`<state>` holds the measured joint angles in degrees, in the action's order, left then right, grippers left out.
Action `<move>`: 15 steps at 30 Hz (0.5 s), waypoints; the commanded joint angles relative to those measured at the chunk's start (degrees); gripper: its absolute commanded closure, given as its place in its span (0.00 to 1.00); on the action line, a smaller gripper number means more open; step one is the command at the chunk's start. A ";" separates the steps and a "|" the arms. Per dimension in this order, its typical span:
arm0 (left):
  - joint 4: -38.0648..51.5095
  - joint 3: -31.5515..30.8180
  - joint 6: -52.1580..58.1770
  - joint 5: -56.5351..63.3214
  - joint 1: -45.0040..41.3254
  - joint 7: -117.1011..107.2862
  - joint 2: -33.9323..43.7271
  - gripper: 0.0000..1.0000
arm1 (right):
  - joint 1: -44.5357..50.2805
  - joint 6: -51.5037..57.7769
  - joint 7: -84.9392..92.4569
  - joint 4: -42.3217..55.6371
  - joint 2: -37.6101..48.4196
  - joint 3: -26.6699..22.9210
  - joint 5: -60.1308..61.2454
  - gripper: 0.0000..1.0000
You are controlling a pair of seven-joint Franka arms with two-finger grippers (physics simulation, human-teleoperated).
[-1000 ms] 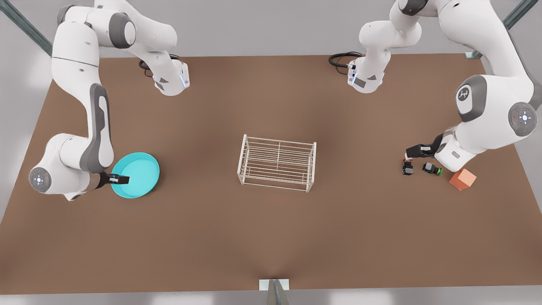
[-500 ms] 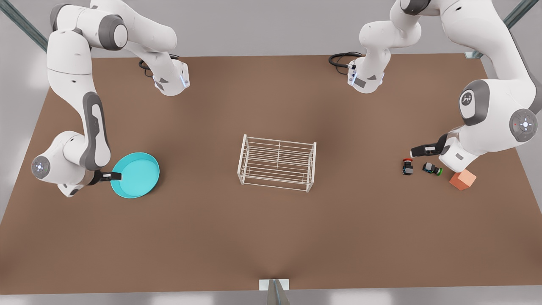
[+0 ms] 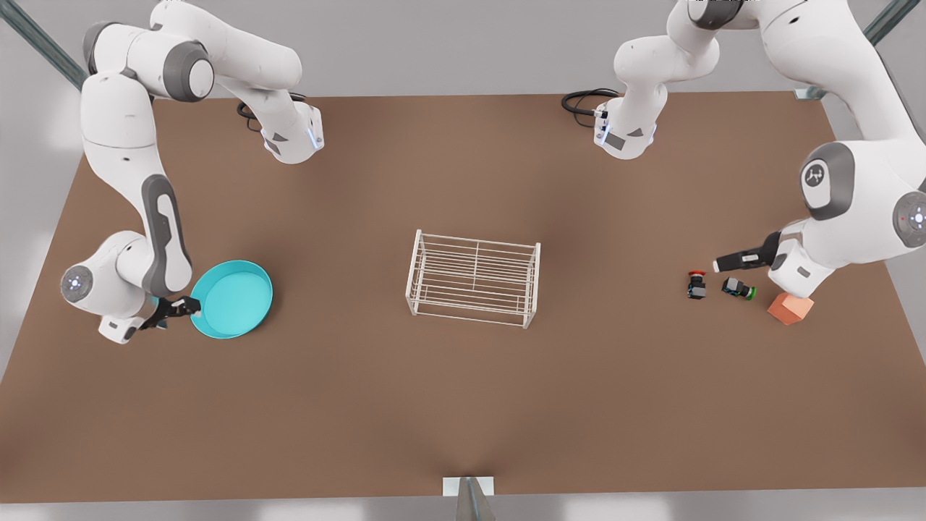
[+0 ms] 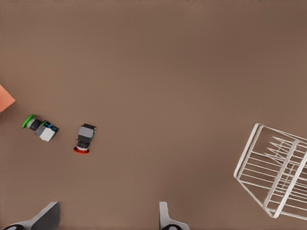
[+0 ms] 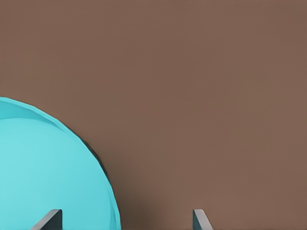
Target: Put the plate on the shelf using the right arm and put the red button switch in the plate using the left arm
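The turquoise plate (image 3: 235, 297) lies flat on the table at the front view's left. My right gripper (image 3: 184, 307) is open at its outer edge, and the plate (image 5: 43, 172) rim reaches between the right gripper's (image 5: 124, 221) fingers. The white wire shelf (image 3: 474, 275) stands mid-table. At the front view's right the red button switch (image 3: 696, 284) lies on its side. My left gripper (image 3: 723, 263) hovers open just beyond it, holding nothing. From the left wrist, the red button switch (image 4: 85, 139) lies ahead of the left gripper (image 4: 106, 218), with the shelf (image 4: 273, 173) off to one side.
A green-capped switch (image 3: 738, 289) (image 4: 41, 128) lies close beside the red one. An orange cube (image 3: 790, 307) (image 4: 5, 98) sits under the left arm's wrist. Both arm bases stand at the table's far edge. Bare brown table surrounds the shelf.
The right gripper has drawn back from over the plate's inside to its outer rim. The left gripper has pulled away from the red button switch toward the front view's right. No object moved.
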<state>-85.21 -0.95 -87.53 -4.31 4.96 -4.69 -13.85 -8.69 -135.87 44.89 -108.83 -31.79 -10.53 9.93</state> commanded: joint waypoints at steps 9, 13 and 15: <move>1.10 -3.80 8.52 -1.32 -0.04 2.05 -0.74 0.00 | -0.19 0.87 18.40 -0.42 -2.75 0.42 5.01 0.06; 1.18 -4.76 8.87 -1.23 -0.12 2.40 -1.27 0.00 | -0.19 1.75 18.40 -0.42 -2.66 0.42 5.10 0.25; 1.62 -4.76 8.70 -0.96 -0.12 2.49 -1.62 0.00 | -0.19 2.54 18.31 -0.34 -2.75 0.42 5.10 0.33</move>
<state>-83.72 -5.66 -80.24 -5.40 4.81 -2.82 -15.49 -8.88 -134.82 54.96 -109.20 -34.58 -10.11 14.76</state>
